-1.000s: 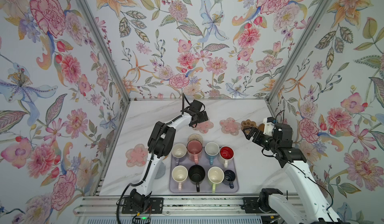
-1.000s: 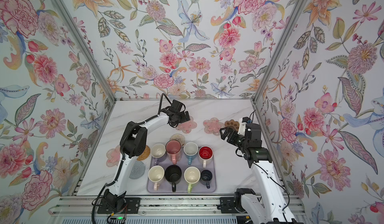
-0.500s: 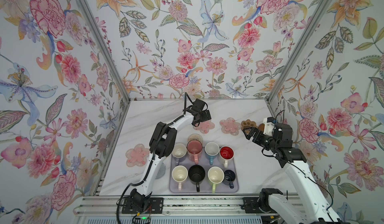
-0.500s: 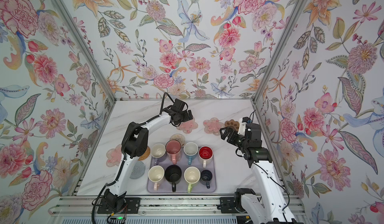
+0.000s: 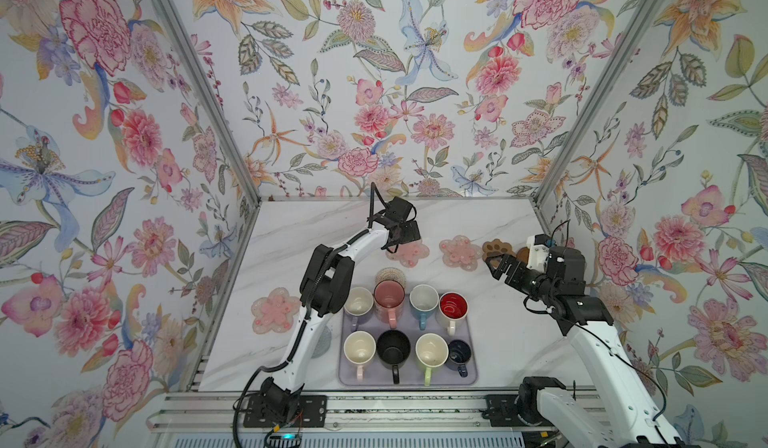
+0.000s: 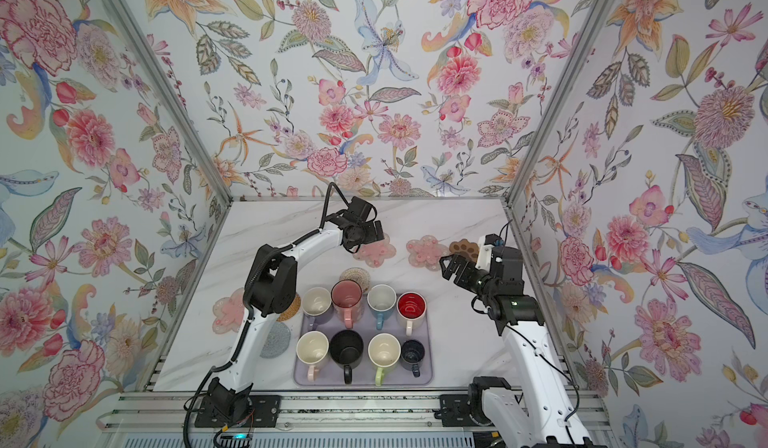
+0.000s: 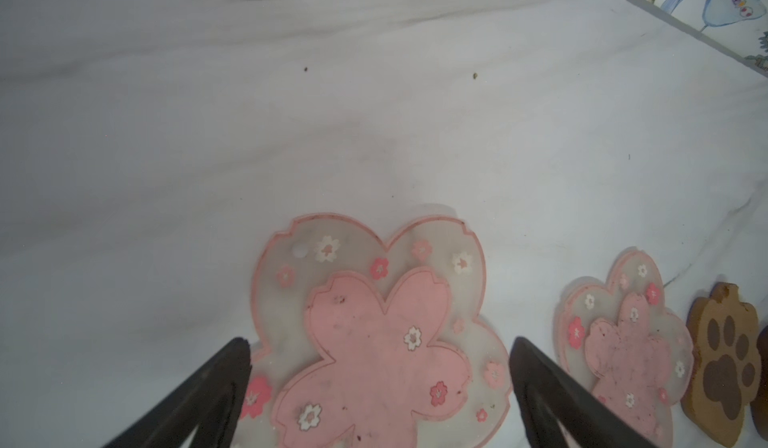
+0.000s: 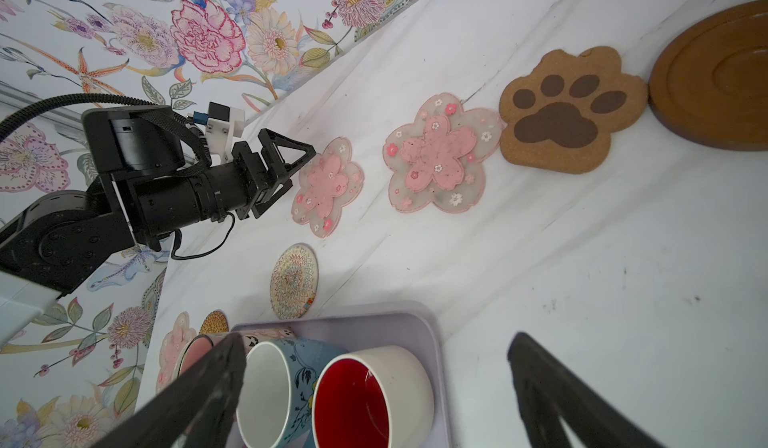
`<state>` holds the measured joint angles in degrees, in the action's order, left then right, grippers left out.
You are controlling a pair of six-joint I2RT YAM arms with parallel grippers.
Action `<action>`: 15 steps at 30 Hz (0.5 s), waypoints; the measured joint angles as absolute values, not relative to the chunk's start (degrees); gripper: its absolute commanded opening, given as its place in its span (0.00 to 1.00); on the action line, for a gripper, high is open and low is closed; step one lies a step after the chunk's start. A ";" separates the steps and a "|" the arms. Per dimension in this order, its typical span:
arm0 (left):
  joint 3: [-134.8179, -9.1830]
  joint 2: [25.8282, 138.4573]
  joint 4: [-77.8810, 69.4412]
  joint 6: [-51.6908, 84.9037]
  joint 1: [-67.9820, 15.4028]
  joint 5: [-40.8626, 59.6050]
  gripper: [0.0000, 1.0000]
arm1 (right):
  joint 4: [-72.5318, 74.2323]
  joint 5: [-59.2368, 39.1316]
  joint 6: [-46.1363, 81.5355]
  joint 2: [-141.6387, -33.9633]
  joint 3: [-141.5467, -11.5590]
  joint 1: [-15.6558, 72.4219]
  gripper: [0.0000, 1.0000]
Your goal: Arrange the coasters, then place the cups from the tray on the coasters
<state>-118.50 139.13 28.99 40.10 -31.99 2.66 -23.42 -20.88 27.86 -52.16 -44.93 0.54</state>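
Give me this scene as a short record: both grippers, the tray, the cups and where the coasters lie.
left gripper: open, empty, over a flower coaster
right gripper: open, empty, hovering near paw coaster
tray back row: lavender cup, pink cup, blue cup, red-lined cup
tray front row: cream cup, black cup, green cup, navy cup
placed on coasters: nothing
far coaster row: flower coaster, second flower coaster, paw coaster, brown disc coaster
beside tray: woven round coaster, third flower coaster, rattan coaster, grey knitted coaster

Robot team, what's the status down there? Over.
Left tool open, above a pink flower coaster. Right tool open, empty, near paw coaster. Eight cups on tray. Nothing seen blocking either tool.
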 measured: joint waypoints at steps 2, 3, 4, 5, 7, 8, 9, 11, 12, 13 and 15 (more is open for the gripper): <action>-118.80 139.20 29.89 39.64 -31.51 2.31 0.99 | -23.44 -21.02 27.86 -51.94 -44.93 0.54 0.99; -119.17 139.28 30.41 39.38 -31.24 2.13 0.99 | -23.51 -21.10 27.86 -51.81 -44.93 0.49 0.99; -119.57 139.41 30.74 39.16 -31.09 2.09 0.99 | -23.64 -21.17 27.86 -51.72 -44.93 0.49 0.99; -120.38 139.70 31.27 38.94 -30.94 2.00 0.99 | -23.81 -21.30 27.86 -51.62 -44.93 0.40 0.99; -122.10 140.53 31.75 38.74 -30.76 1.58 0.99 | -24.03 -21.32 27.86 -51.51 -44.93 0.25 0.99; -122.96 141.08 31.97 38.70 -30.72 1.37 0.99 | -24.16 -21.32 27.86 -51.44 -44.93 0.23 0.99; -123.70 141.60 32.08 38.59 -30.63 1.26 0.99 | -24.32 -21.30 27.86 -51.33 -44.93 0.23 0.99; -124.79 142.63 32.36 38.54 -30.59 1.23 0.99 | -24.47 -21.32 27.86 -51.20 -44.93 0.23 0.99; -125.12 143.11 32.56 38.54 -30.59 1.26 0.99 | -24.47 -21.34 27.86 -51.18 -44.93 0.21 0.99; -125.19 143.39 32.75 38.54 -30.59 1.26 0.99 | -24.49 -21.41 27.86 -51.11 -44.93 0.21 0.99; -125.34 143.94 33.43 38.52 -30.59 1.26 0.99 | -24.62 -21.58 27.86 -50.98 -44.91 0.08 0.99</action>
<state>-125.34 143.94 33.43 38.52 -30.59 1.26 -24.62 -21.58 27.86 -50.98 -44.91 0.08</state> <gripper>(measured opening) 0.989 0.992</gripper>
